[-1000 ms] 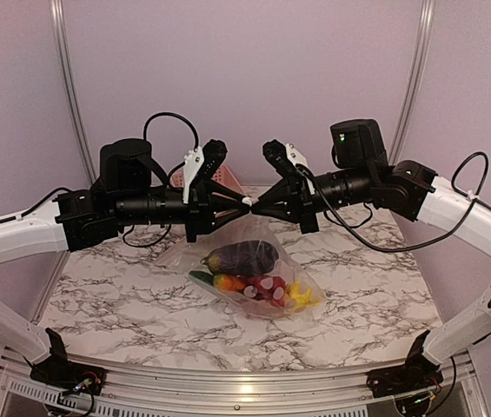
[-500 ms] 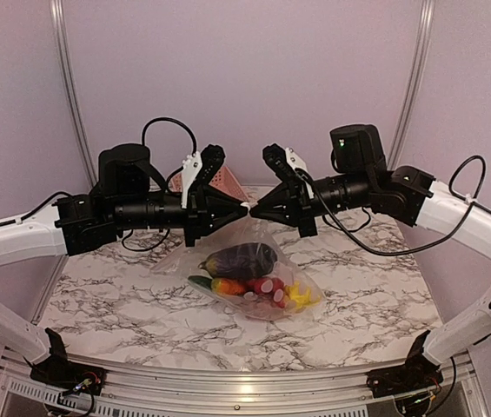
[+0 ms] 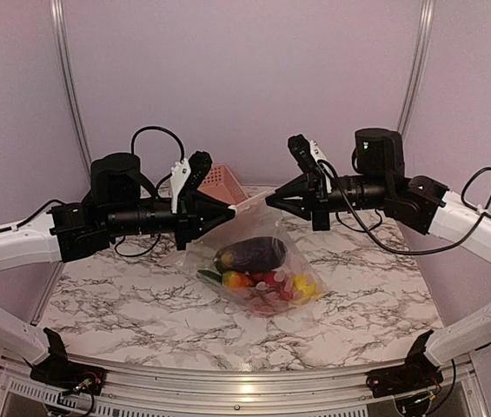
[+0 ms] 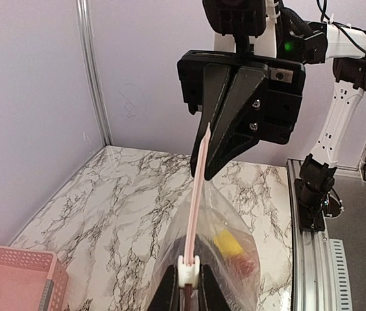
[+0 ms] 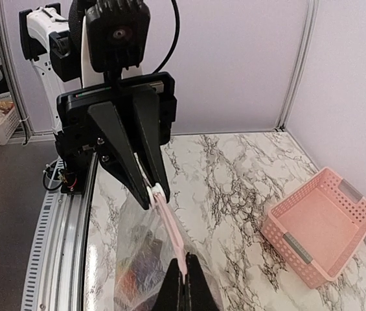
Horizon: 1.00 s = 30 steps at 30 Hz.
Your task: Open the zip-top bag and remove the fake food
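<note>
Bag [image 3: 267, 271] on worktop [image 3: 123, 295], zip strip [image 4: 196, 194] gripped at either end by left end effector [image 3: 230, 211] and right end effector [image 3: 271, 198], toy food [image 3: 249, 256] blurred inside

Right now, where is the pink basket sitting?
In the top view the pink basket sits at the back of the table, left of centre, just behind the left gripper and beyond the zip-top bag.

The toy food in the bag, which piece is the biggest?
The dark purple eggplant: it is clearly longer and fatter than the yellow fruit and the small red balls beside it.
</note>
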### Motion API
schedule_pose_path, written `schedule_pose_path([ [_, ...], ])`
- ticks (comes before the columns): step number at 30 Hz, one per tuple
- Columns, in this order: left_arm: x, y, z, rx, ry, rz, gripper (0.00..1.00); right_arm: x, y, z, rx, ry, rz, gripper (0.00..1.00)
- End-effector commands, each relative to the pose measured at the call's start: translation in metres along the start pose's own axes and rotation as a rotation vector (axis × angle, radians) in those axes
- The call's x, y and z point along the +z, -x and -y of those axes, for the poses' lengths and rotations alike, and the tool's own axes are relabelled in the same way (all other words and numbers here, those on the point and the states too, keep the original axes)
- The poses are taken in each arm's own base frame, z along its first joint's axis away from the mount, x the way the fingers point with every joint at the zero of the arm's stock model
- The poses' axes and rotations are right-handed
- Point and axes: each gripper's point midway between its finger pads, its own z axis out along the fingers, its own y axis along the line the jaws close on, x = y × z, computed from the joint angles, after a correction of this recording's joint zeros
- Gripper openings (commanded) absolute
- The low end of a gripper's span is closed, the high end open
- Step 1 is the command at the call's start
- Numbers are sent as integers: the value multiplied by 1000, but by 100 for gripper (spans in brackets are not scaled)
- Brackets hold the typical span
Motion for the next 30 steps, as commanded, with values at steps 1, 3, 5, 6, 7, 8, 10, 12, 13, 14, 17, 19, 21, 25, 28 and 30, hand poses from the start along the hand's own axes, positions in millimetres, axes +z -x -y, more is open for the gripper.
schedule_pose_path([
  [1, -16, -4, -16, -25, 73, 1, 4, -30, 35, 18, -35, -114, 119, 0],
  [3, -20, -7, -20, -34, 91, 4, 4, -34, 35, 23, -32, -147, 122, 0],
  [5, -23, -11, -24, -46, 107, -1, 3, -38, 36, 28, -32, -177, 128, 0],
  [6, -26, -13, -26, -51, 114, -2, 3, -40, 36, 30, -31, -189, 130, 0],
  [7, -27, -17, -27, -58, 119, -9, 3, -41, 36, 32, -29, -202, 131, 0],
  [8, -29, -20, -28, -64, 126, -12, 3, -42, 36, 33, -29, -213, 132, 0],
  [10, -34, -25, -31, -74, 144, -15, 3, -44, 35, 36, -26, -233, 132, 0],
  [12, -40, -30, -33, -83, 160, -17, 3, -46, 34, 39, -23, -251, 132, 0],
  [13, -43, -32, -35, -88, 169, -18, 3, -47, 34, 41, -21, -261, 133, 0],
  [14, -48, -33, -37, -92, 182, -15, 3, -48, 34, 42, -20, -270, 133, 0],
  [17, -58, -40, -43, -103, 220, -23, 3, -52, 32, 48, -16, -300, 130, 0],
  [19, -65, -47, -47, -112, 250, -37, 3, -55, 32, 50, -15, -317, 131, 0],
  [21, -72, -52, -50, -121, 276, -41, 3, -59, 31, 52, -15, -335, 131, 0],
  [25, -85, -61, -55, -134, 322, -46, 3, -66, 30, 59, -9, -365, 136, 0],
  [28, -94, -70, -64, -136, 386, -82, 3, -75, 29, 65, 0, -383, 144, 0],
  [30, -100, -75, -69, -137, 419, -102, 3, -81, 28, 69, 8, -396, 149, 0],
])
